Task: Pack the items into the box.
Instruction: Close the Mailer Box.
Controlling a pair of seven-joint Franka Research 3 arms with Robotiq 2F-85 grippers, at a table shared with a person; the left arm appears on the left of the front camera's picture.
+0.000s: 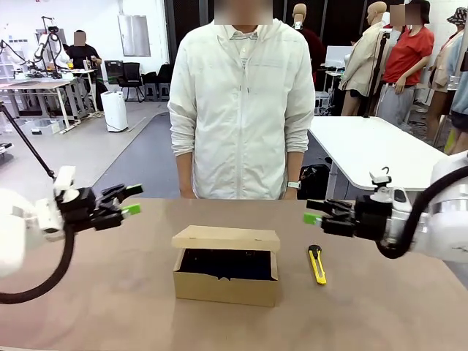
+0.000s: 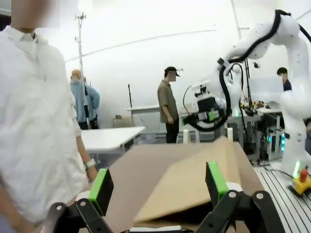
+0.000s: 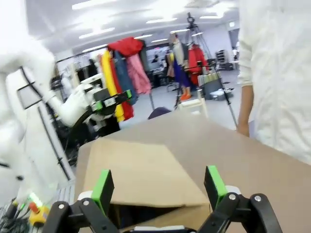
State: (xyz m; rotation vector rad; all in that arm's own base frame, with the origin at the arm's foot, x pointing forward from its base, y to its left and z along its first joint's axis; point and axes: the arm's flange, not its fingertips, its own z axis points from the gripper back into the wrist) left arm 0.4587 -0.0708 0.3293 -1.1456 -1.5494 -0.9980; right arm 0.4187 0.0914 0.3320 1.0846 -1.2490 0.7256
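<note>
Brown box (image 1: 227, 274) at table centre, lid half raised over navy pouch (image 1: 227, 264) inside, utility knife (image 1: 316, 264) at 3 o'clock, left gripper (image 1: 134, 200) at 10 o'clock and right gripper (image 1: 313, 213) at 2 o'clock, both spread, empty.

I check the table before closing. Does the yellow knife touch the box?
Apart. In the front view a strip of bare table separates the knife from the right side of the box.

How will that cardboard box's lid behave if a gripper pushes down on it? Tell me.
The lid hovers half open over the box, so it will probably hinge down easily. Thin cardboard likely flexes. Dark contents sit high and may stop it.
</note>
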